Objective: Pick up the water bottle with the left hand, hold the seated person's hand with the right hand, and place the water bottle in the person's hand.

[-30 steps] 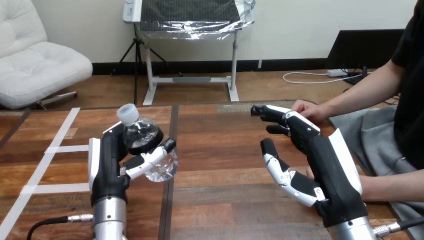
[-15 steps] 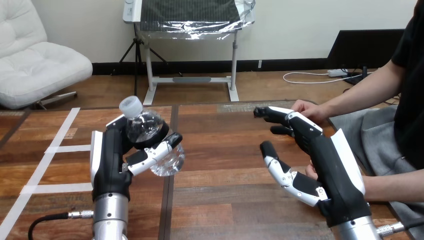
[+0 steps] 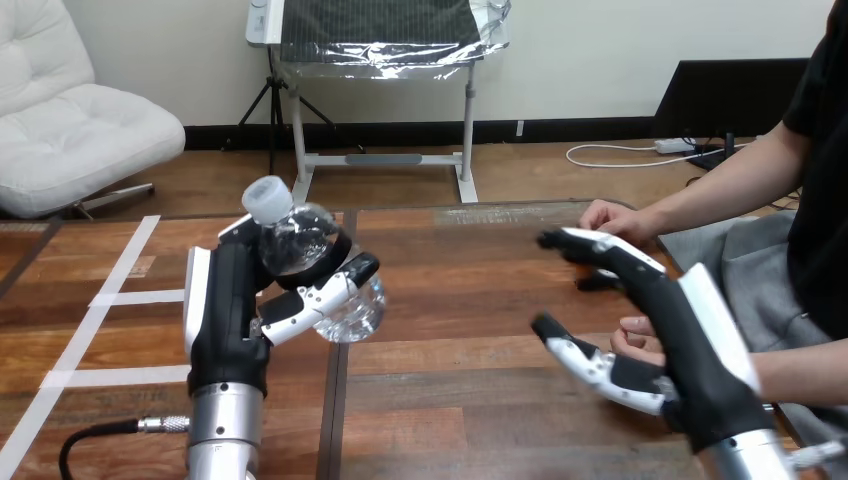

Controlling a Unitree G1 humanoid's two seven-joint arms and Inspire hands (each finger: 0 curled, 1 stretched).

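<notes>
Left arm: rises upright from 7 o'clock.
Left hand: at 8 o'clock, fingers and thumb curled round the water bottle.
Right arm: enters at 5 o'clock.
Right hand: at 4 o'clock, fingers straight toward 10 o'clock, thumb spread.

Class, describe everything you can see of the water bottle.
The water bottle is clear plastic with a pale cap. It is tilted, cap up toward the view's left, base lower right. The left robot hand curls fingers and thumb round its middle; it looks lifted above the table.
</notes>
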